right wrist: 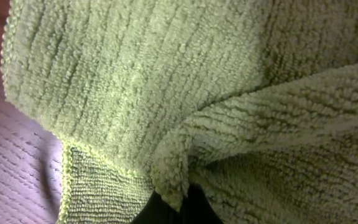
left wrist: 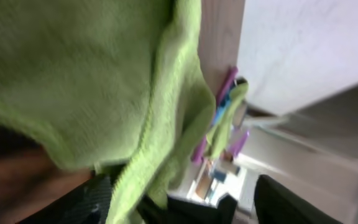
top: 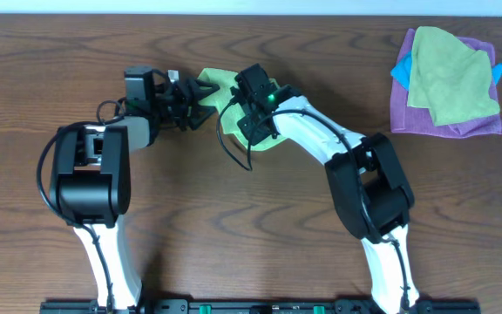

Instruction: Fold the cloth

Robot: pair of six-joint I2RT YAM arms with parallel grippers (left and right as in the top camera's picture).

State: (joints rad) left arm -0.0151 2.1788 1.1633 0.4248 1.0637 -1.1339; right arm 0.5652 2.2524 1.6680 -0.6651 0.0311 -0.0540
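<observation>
Overhead, L gripper [top: 202, 103] fingers apart by cloth [top: 222, 83], R gripper [top: 249, 122] clamped on cloth

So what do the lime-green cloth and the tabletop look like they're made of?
The cloth looks like soft terry or microfibre: matte, with a fuzzy looped pile in rows and a stitched edge. The table looks like dark brown wood or a wood-look laminate: grain streaks and a slight sheen show, but not which of the two.

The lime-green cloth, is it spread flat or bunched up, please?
Bunched, not flat: the cloth shows overlapping layers and a raised fold.
</observation>
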